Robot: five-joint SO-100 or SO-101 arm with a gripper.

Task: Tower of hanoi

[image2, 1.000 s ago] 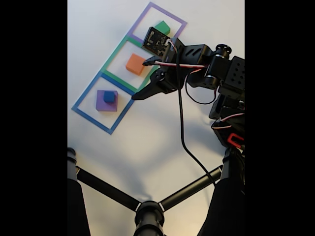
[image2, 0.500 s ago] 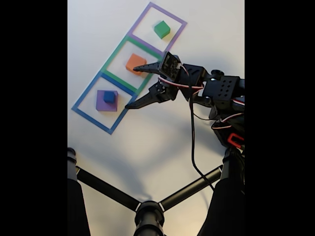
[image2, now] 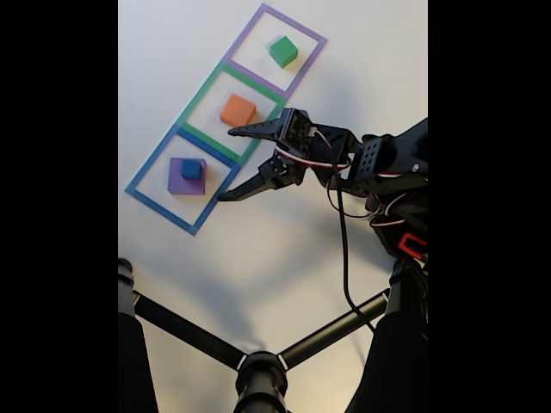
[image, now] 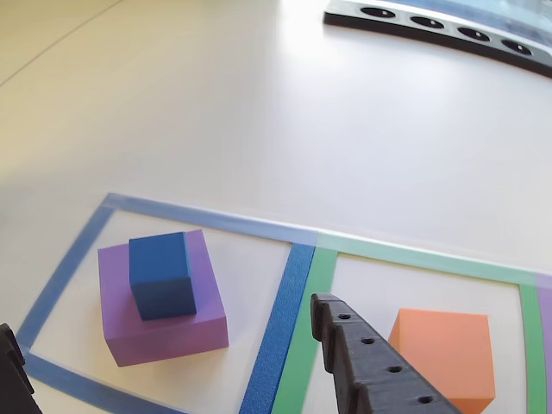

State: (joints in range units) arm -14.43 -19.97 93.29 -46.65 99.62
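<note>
While black two-finger gripper [image2: 226, 164] hangs spread wide, empty, near small blue cube [image: 160, 275] atop flat purple foam block [image: 164, 306], a low finger risks shoving orange foam cube [image2: 238, 110] or toppling the stack

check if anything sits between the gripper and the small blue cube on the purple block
Nothing visible does. The open gripper hangs just right of the blue-taped square in the fixed view, with bare table between it and the blue cube on the purple block. The orange cube sits off to the side, in the green square.
</note>
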